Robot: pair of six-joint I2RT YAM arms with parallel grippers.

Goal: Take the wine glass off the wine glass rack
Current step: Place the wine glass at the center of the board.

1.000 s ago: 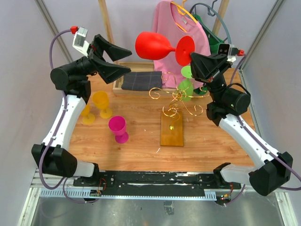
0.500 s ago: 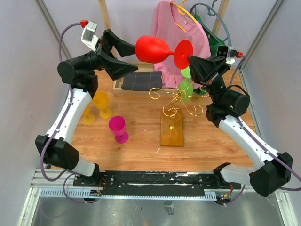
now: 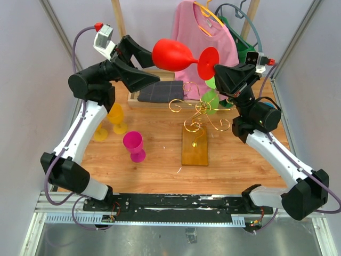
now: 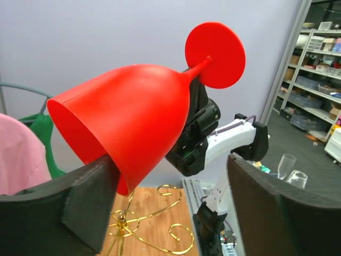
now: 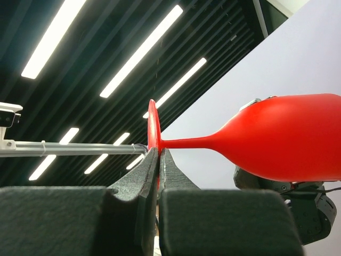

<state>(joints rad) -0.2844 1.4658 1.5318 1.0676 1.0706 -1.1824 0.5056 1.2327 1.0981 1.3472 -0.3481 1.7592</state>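
The red wine glass [image 3: 171, 54] lies sideways in the air well above the wire rack [image 3: 195, 145] on the tabletop [image 3: 160, 165], its foot pinched by the closed right end effector [image 5: 158, 156], while the wide-open left end effector [image 3: 156, 70] straddles its bowl, one finger at the rim.

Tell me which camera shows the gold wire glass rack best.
The top external view: the whole wine glass rack shows there from above, wire arms and base alike. The left wrist view catches only a few of its gold curls, below the red wine glass. The right wrist view shows none of it.
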